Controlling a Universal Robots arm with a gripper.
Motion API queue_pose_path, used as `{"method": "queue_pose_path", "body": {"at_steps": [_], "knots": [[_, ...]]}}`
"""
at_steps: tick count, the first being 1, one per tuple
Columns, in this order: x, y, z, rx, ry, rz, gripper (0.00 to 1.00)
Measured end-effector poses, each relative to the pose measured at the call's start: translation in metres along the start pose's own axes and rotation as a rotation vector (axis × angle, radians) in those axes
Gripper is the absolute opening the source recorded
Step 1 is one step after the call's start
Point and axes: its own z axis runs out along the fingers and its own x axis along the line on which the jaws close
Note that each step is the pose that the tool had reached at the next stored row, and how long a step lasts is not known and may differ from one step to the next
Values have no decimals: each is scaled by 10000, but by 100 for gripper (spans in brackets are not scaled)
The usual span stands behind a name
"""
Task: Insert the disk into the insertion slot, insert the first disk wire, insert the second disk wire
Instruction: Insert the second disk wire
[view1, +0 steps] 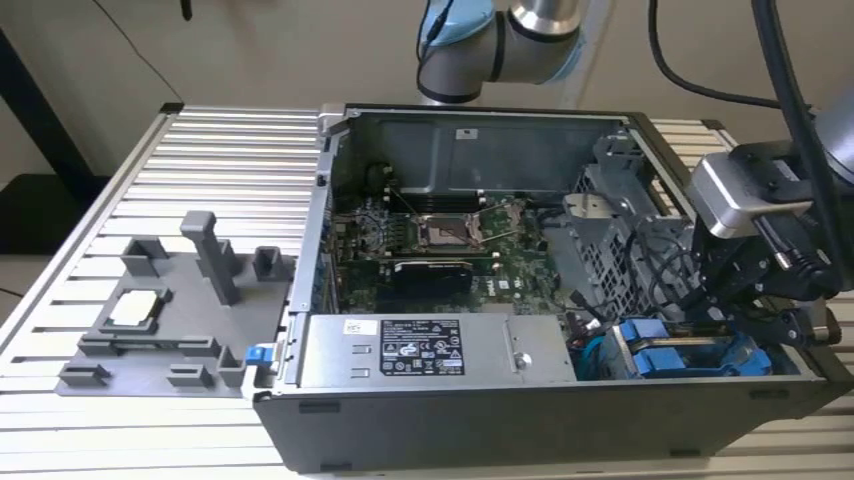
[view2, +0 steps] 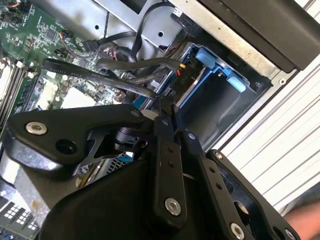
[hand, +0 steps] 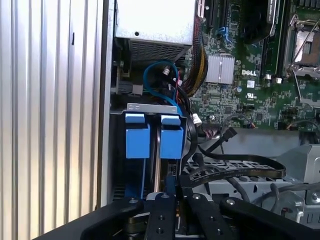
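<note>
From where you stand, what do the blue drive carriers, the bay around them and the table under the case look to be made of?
The blue drive carriers look like moulded plastic: uniform bright blue, matte, soft edges. The bay around them seems to be bare sheet metal: thin grey wall with punched holes and a dull sheen. The table looks like ribbed aluminium: pale silver slats with a brushed shine, though the alloy is a guess.

A robotics lab: an opened computer case (view1: 534, 250) on a ribbed aluminium bench (view1: 227, 170).
</note>
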Motion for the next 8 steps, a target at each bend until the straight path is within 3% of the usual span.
{"method": "queue_pose_path", "body": {"at_steps": [8], "knots": [[4, -21, 31, -25, -10, 123, 15]]}}
